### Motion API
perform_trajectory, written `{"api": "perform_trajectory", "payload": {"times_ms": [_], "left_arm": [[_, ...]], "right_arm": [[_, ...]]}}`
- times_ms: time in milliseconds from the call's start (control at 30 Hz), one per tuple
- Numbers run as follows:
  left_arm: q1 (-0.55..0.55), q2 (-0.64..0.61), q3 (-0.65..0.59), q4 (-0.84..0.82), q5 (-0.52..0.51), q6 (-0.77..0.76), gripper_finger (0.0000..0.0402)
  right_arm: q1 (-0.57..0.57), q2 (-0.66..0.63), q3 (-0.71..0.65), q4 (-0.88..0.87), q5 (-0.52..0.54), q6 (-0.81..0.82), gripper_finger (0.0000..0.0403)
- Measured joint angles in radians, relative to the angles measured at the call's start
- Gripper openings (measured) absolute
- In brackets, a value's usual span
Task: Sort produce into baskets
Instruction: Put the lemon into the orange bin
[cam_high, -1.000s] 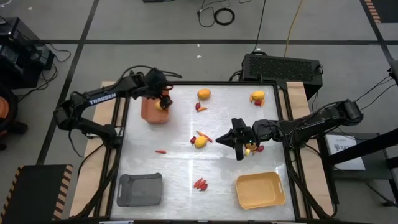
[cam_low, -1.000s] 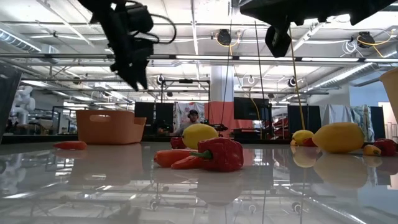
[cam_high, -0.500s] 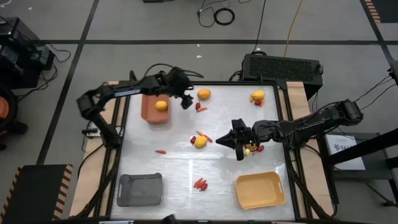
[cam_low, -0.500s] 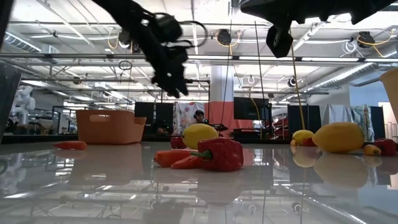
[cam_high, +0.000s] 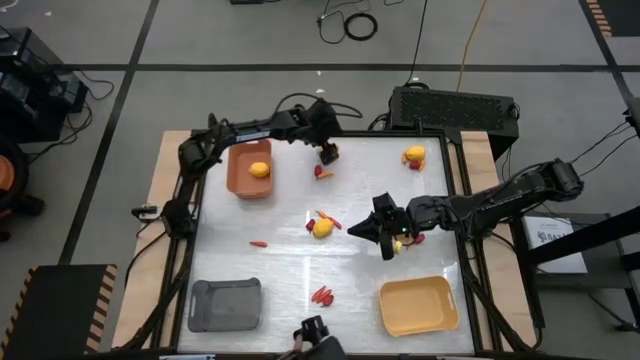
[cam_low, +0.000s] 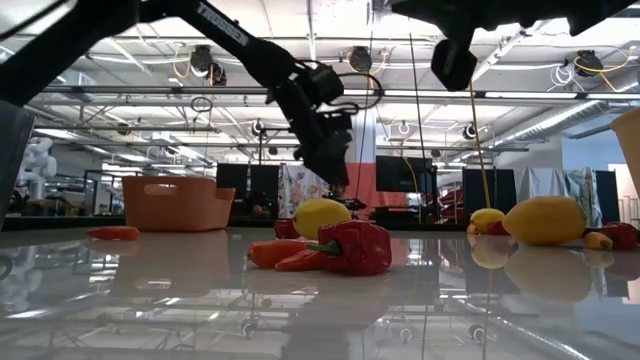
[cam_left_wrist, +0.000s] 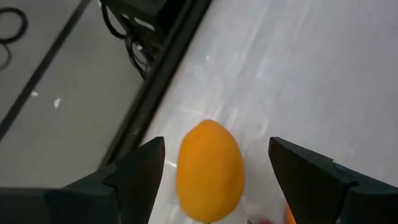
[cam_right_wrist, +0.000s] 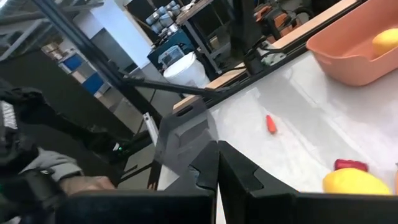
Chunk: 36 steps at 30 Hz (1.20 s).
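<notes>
Left gripper is extended over the table's far edge, near the middle, fingers spread and empty. In the left wrist view a lemon lies on the table between the two fingers, not touched by either.

Right gripper hovers above the table centre-right, fingers pressed together, holding nothing.

Orange-brown basket sits at the far left and contains one lemon. Grey basket is at the near left. Yellow basket is at the near right.

Loose produce on the table:
- a lemon with red pieces at the centre
- a lemon at the far right corner
- red chillies near the front edge, between the grey and yellow baskets
- a red chilli left of centre
- a red piece just beside the left gripper
</notes>
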Motion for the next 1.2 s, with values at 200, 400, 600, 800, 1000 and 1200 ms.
{"api": "perform_trajectory", "payload": {"times_ms": [200,400,600,800,1000,1200], "left_arm": [[0.0,0.054,0.011,-0.014,0.015,0.026,0.0295],[0.004,0.093,0.011,-0.038,0.017,0.05,0.0295],[0.006,0.113,0.011,-0.035,0.017,0.053,0.0295],[0.008,0.12,0.01,-0.054,0.016,0.052,0.0293],[0.008,0.122,0.01,-0.087,0.007,0.049,0.0255],[0.002,0.107,0.009,-0.096,-0.049,0.041,0.023]], "right_arm": [[0.031,0.0,0.0,-0.004,0.011,0.0,0.0],[0.041,0.0,0.0,-0.006,0.065,-0.008,0.0],[0.041,0.0,0.0,-0.008,0.072,-0.008,0.0],[0.041,0.0,0.0,-0.012,0.072,-0.008,0.0],[0.041,0.0,0.0,-0.011,0.072,-0.008,0.0],[0.041,0.0,0.0,-0.011,0.072,-0.008,0.0]]}}
